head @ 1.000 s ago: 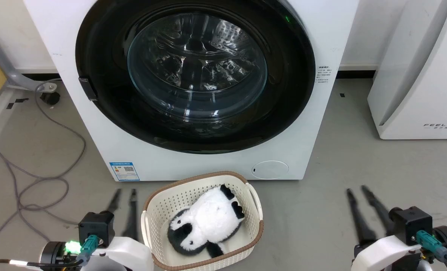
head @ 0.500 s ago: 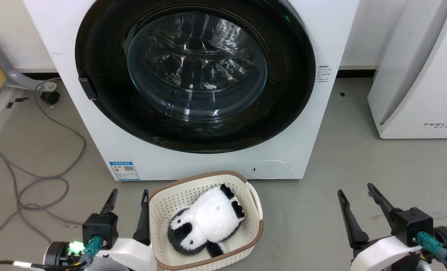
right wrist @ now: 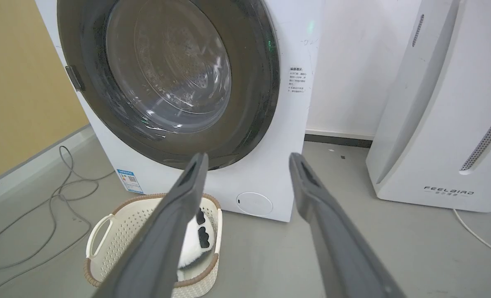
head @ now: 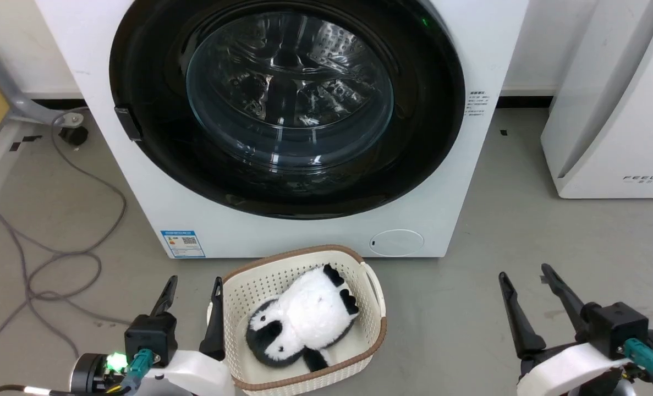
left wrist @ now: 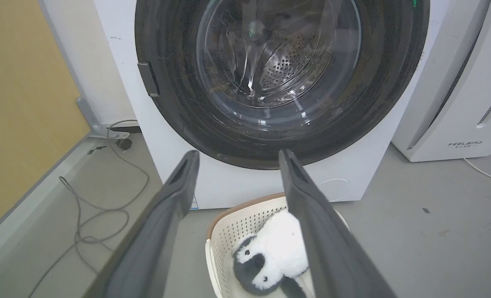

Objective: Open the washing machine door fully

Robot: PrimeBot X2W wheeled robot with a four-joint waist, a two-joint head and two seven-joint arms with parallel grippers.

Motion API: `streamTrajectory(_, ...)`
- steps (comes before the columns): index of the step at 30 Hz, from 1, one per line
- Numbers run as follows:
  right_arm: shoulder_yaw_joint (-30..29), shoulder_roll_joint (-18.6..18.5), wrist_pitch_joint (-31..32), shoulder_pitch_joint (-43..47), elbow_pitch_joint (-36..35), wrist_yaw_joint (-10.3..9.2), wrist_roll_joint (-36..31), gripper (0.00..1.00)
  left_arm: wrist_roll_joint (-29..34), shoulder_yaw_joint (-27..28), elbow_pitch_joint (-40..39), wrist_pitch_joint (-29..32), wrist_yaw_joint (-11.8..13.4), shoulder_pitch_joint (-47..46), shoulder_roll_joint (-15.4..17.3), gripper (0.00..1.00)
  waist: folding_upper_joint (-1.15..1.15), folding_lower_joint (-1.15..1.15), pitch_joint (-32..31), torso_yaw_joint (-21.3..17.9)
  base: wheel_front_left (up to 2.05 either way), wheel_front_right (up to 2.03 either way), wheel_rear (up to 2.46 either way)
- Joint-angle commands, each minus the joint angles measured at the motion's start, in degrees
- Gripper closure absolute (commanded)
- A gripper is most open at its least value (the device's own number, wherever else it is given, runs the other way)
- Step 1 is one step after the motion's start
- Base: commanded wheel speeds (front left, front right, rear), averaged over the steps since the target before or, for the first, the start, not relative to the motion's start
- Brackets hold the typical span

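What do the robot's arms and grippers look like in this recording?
The left gripper and right gripper each have two long, tapering dark grey fingers rising from a boxy black block on a glossy white forearm shell. A teal connector with a cable plugs in behind each block; a green light glows beside the left one.

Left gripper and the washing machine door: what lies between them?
Head view: between left gripper and washing machine door, bare floor, then white front panel.

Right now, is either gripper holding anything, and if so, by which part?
Nothing is held. The left gripper and the right gripper are both open and empty, well short of the washing machine door, which looks shut.
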Motion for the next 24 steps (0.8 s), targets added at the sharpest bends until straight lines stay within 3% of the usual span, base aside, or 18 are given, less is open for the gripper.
streamTrajectory(1, 0.0, -0.7, -0.6, -1.5, 0.1, -0.01, 0.9, 0.0, -0.4, -0.3, 0.2, -0.7, 0.3, -0.6, 0.0, 0.0, 0.0, 0.0, 0.2, 0.1, 0.0, 0.0, 0.0)
streamTrajectory(24, -3.5, -4.9, 0.9, -11.1, -0.3, -0.02, 13.5, 0.0, -1.7, -2.4, 1.0, -3.4, 1.2, -2.9, 0.0, 0.0, 0.0, 0.0, 4.0, 2.7, 0.0, 0.0, 0.0)
